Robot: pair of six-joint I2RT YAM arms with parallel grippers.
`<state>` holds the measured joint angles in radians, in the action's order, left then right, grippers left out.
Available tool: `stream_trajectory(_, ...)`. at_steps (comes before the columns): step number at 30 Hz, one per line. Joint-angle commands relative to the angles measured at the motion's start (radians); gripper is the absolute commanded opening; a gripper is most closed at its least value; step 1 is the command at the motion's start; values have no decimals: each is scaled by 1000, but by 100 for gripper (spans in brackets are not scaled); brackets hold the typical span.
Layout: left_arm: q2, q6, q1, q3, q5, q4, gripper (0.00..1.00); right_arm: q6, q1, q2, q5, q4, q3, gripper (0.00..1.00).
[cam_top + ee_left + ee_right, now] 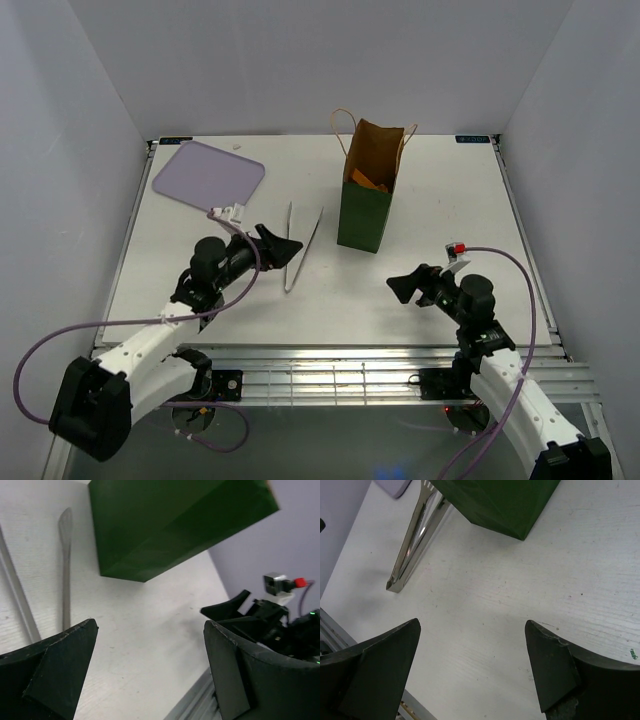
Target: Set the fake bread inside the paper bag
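Note:
The paper bag (pixel 366 214), dark green outside and brown inside, stands upright at the table's middle back with thin string handles. A golden-brown piece of fake bread (pixel 366 181) shows inside its open mouth; the rest are hidden. The bag also shows in the left wrist view (pixel 165 520) and the right wrist view (pixel 500 502). My left gripper (pixel 283 245) is open and empty, left of the bag near the tongs. My right gripper (pixel 404 287) is open and empty, in front of the bag to the right. Both hold nothing over the bare table.
Metal tongs (pixel 302 247) lie left of the bag, also seen in the right wrist view (pixel 415 542). A lilac tray (pixel 208 174) lies bare at the back left. White walls close in the table on three sides.

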<state>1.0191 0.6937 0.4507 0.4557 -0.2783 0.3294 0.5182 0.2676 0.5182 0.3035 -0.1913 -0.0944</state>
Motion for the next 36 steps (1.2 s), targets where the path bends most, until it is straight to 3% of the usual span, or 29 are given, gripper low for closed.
stream_trajectory(1, -134, 140, -23, -115, -145, 178, 98, 34, -5, -76, -47, -76, 39, 90)
stream_trajectory(5, -276, 268, -33, -258, -202, 338, 98, 71, -5, -162, -90, -62, 88, 90)
stream_trajectory(9, -382, 453, -40, -463, -228, 633, 98, 106, -5, -233, -129, -16, 154, 90)
stream_trajectory(14, -335, 613, -43, -662, -226, 1058, 98, 143, -4, -323, -196, 84, 177, 90)
stream_trajectory(17, -271, 641, -44, -704, -260, 1184, 98, 169, -5, -374, -231, 130, 203, 90)
stream_trajectory(29, -261, 751, -44, -706, -239, 1246, 98, 344, -5, -503, -261, 190, 328, 90)
stream_trajectory(36, -263, 788, -44, -704, -219, 1255, 98, 344, -5, -509, -221, 181, 343, 90)
